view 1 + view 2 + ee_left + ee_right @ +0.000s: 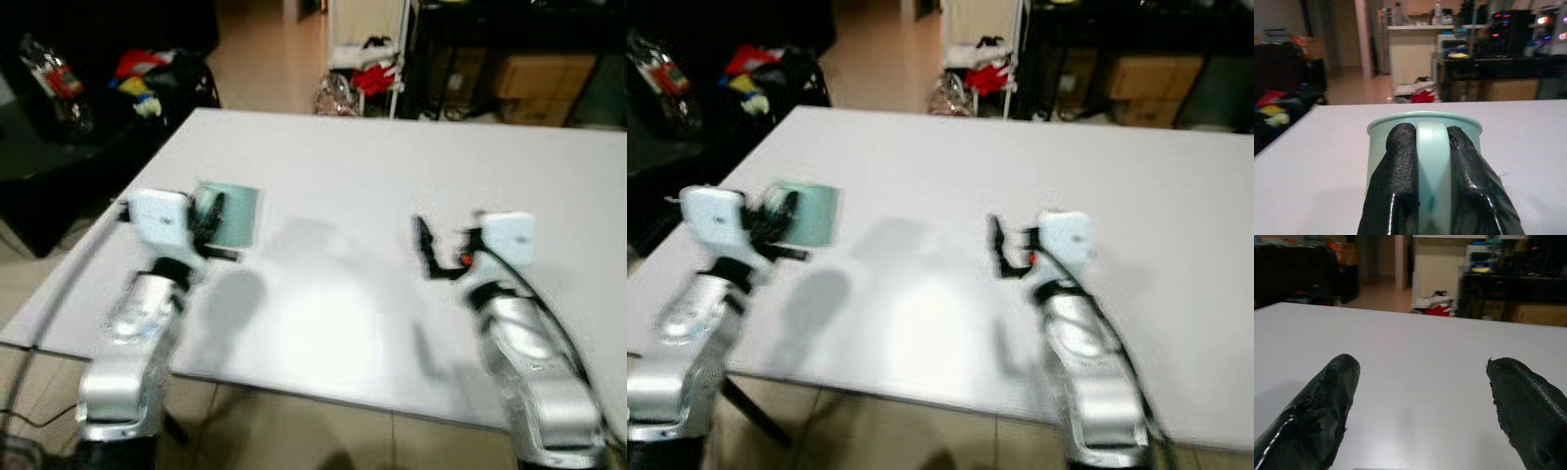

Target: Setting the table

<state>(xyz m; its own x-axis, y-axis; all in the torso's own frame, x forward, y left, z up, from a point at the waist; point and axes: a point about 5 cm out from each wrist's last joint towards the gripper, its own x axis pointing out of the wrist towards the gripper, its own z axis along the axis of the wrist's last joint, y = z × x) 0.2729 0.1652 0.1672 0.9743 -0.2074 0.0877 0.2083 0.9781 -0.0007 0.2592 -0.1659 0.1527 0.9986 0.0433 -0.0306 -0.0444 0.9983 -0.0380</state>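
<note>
Your left claw (1432, 196) was pinching the handle of the mint-green mug (1424, 142), one black finger (1393, 186) pressed against each side of it, and the mug rode in that grip over the left part of the white bench (392, 176), near its left edge. From the head views you could not tell whether the mug's base touched the bench or hung just above it; the blur hid that.

Your right claw (1422, 406) was spread wide with nothing between its fingers, held low over the bare bench, well apart from the mug.

And that was the score so far: one mug brought to the bench and, by the look of it, not yet let go. No plate, no cutlery, no second cup lay anywhere on that white top, so you had most of the setting ahead of you.

As for writing: none could be read. The mug's side showed plain, and the clutter beyond the bench was too blurred.
</note>
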